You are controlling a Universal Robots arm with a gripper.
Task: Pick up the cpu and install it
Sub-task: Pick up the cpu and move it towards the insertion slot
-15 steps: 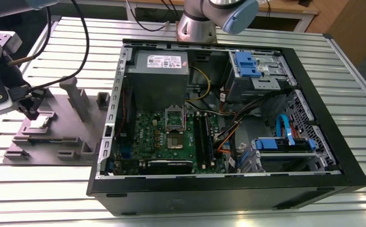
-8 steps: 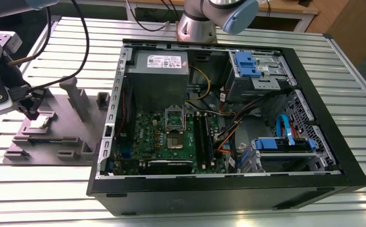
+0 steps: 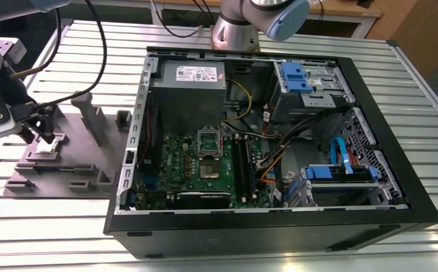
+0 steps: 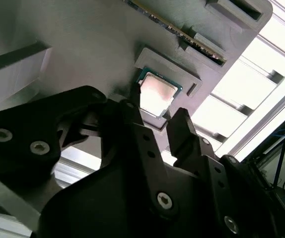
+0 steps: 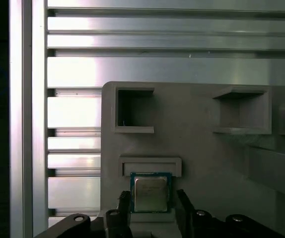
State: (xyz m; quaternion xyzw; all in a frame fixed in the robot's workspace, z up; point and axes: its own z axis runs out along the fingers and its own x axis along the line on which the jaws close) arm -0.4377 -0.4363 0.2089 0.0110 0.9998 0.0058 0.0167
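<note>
A robot arm's end effector hangs over a grey moulded fixture on the slatted aluminium table, at the exterior view's left of an open computer case.

The cpu lies flat in a shallow square seat of the fixture, its silvery metal top facing up and a thin green rim showing round the lid. The chip is square, so no side reads as a long axis. Its edges run parallel to the edges of the fixture.

In both wrist views the black end effector is spread, with one finger on each side of the chip. A sliver of space shows beside at least one finger in the second wrist view, and whether the other touches the rim cannot be told. The near edge of the cpu shows between the fingers in that view. In the exterior view the cpu is a pale patch under the fingers, too small to show detail.

The fixture is matt grey plastic with a fine layered texture, and it carries raised blocks and two square open pockets beyond the chip.

Inside the case the green motherboard lies flat, and its metal-framed socket shows a dark centre. The cpu sits well apart from it, outside the case.
</note>
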